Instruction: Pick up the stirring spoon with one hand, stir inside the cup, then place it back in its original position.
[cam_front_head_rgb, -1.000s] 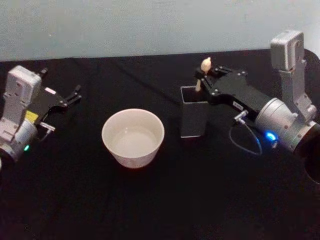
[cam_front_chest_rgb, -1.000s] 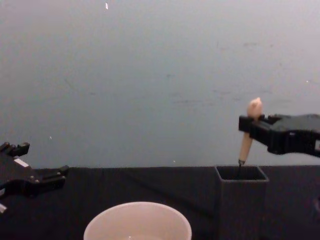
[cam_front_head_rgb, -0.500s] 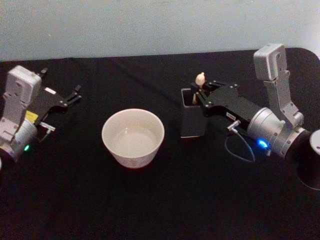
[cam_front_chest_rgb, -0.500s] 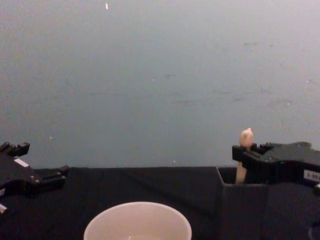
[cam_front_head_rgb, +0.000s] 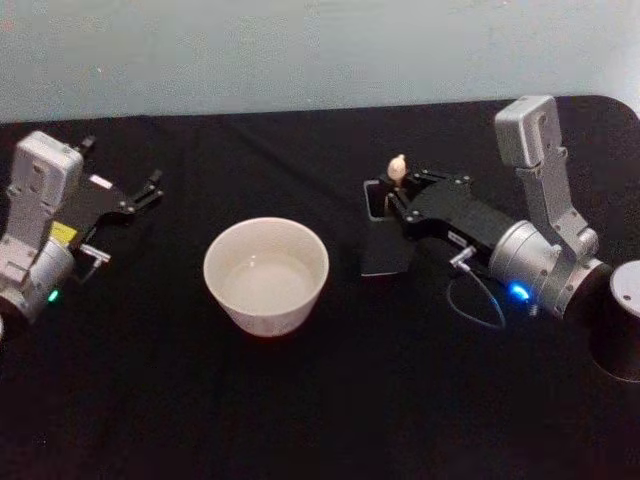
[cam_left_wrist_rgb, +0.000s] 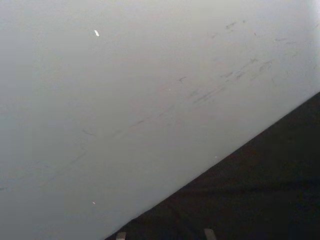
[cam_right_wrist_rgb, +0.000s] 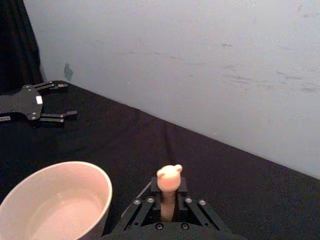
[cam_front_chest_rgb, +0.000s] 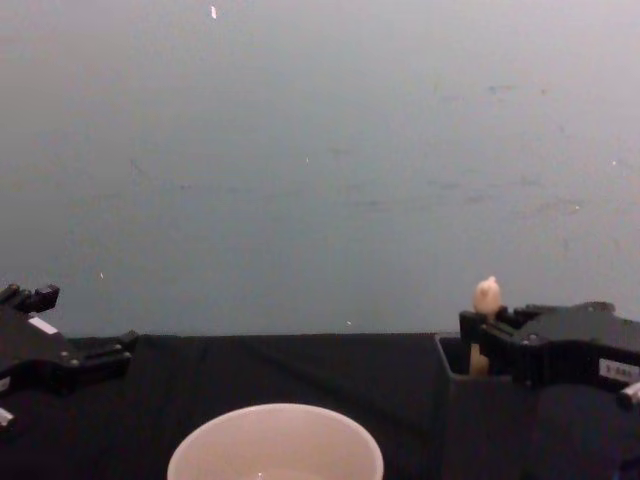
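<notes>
The right gripper (cam_front_head_rgb: 397, 192) is sitting at the holder box (cam_front_head_rgb: 383, 240), at about 3 o'clock from the cup (cam_front_head_rgb: 266, 274) in the head view, and its two fingers are closing snugly on the cream handle of the stirring spoon (cam_front_head_rgb: 397, 168) just below the rounded knob. The spoon is standing nearly upright — its long axis is running straight down into the box's open top, with the knob poking up above the fingers and the metal shaft and bowl hidden inside the box. In the right wrist view the handle (cam_right_wrist_rgb: 169, 192) is rising between the two black fingers, gripped from both sides, and the cup's rim (cam_right_wrist_rgb: 95, 171) is lying just beside, toward 9 o'clock of the gripper as the head view has it.

I judge this to be the end of the job, setting back; the earlier frames are showing the spoon going down into the box. The move is turning on that vertical axis: travel has to run along the shaft, straight down, or the box wall will catch it.

The left gripper (cam_front_head_rgb: 140, 194) is resting parked at 9 o'clock from the cup, well apart, fingers spread and holding nothing.
</notes>
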